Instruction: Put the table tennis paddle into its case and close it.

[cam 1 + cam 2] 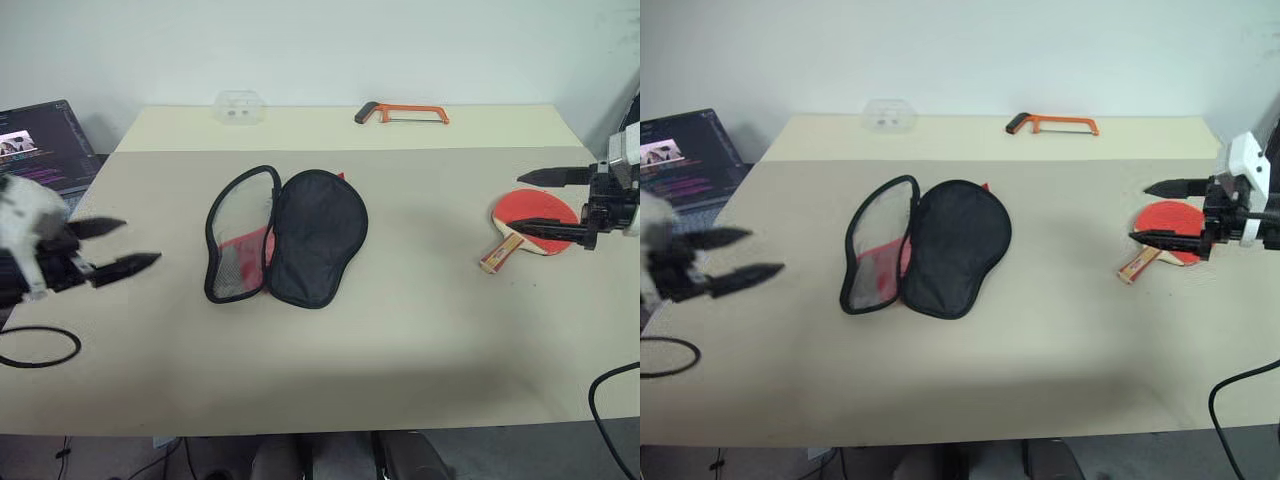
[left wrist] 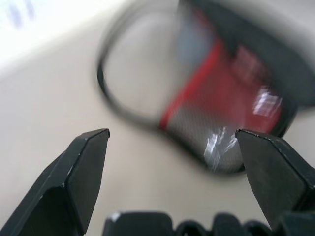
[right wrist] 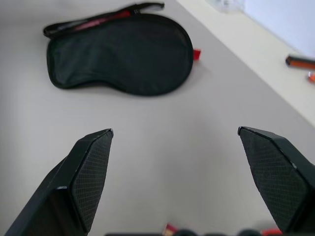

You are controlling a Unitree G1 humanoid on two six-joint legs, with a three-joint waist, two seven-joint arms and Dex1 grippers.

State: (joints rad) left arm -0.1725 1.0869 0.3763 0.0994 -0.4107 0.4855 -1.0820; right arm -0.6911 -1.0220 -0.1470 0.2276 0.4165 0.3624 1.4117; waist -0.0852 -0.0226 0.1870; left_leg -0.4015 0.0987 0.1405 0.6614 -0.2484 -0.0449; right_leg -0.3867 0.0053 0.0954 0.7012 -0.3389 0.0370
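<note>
Paddle (image 1: 532, 220) is seen on the table (image 1: 420, 340) at the robot's right, handle angled toward the near-left, just under the spread, empty right gripper (image 1: 548, 203). Case (image 1: 288, 238) lies unzipped at centre; left gripper (image 1: 112, 246), released, is farther off.

From the head we look down over the table (image 1: 420, 340); both eyes share it. Each wrist view looks low along its fingers toward the open case (image 3: 118, 54).
</note>
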